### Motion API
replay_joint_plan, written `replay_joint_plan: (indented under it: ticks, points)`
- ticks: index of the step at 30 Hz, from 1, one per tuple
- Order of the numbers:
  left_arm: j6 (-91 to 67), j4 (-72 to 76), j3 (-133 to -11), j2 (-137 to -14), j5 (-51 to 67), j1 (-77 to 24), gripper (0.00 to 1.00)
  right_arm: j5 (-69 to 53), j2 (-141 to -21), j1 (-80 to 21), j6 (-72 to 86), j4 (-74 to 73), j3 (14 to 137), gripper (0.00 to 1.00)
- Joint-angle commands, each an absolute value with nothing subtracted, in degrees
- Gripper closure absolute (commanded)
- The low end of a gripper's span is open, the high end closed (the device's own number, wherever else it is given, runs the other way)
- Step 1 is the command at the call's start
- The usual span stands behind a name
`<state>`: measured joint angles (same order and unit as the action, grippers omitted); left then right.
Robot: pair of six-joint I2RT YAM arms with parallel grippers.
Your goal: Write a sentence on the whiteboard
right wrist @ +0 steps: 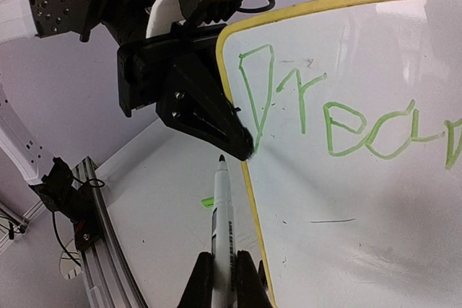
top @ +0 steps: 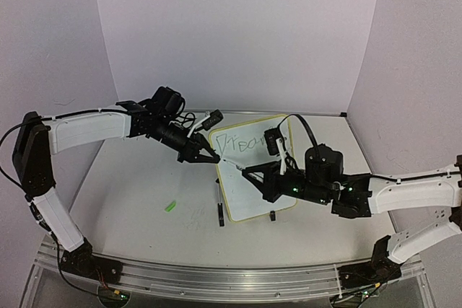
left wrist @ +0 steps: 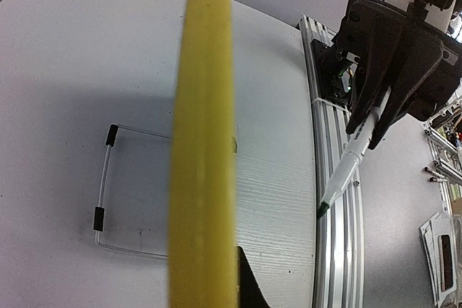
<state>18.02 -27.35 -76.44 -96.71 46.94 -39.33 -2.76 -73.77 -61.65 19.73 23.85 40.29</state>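
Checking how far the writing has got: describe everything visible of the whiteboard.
The whiteboard is a small white rectangle with rounded corners, a thin yellow frame and two black clip feet at its near edge. Green scrawly letters reading roughly "Dream" cross its top; the rest is nearly blank. The left gripper pinches its left frame edge. The right gripper holds a marker with its tip just beside that edge.
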Motion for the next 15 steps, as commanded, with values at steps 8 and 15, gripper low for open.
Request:
replay_joint_plan:
  ticks: [8, 15]
  points:
    - [20.36, -34.40, -75.24, -97.19, 42.63, -40.19, 1.00, -6.12, -73.61, -60.49, 18.81, 21.32, 39.12, 1.00]
    - [20.41, -34.53, -75.23, -96.87, 42.54, -40.17, 1.00, -6.35, -73.79, -58.70, 18.98, 21.62, 38.49, 1.00]
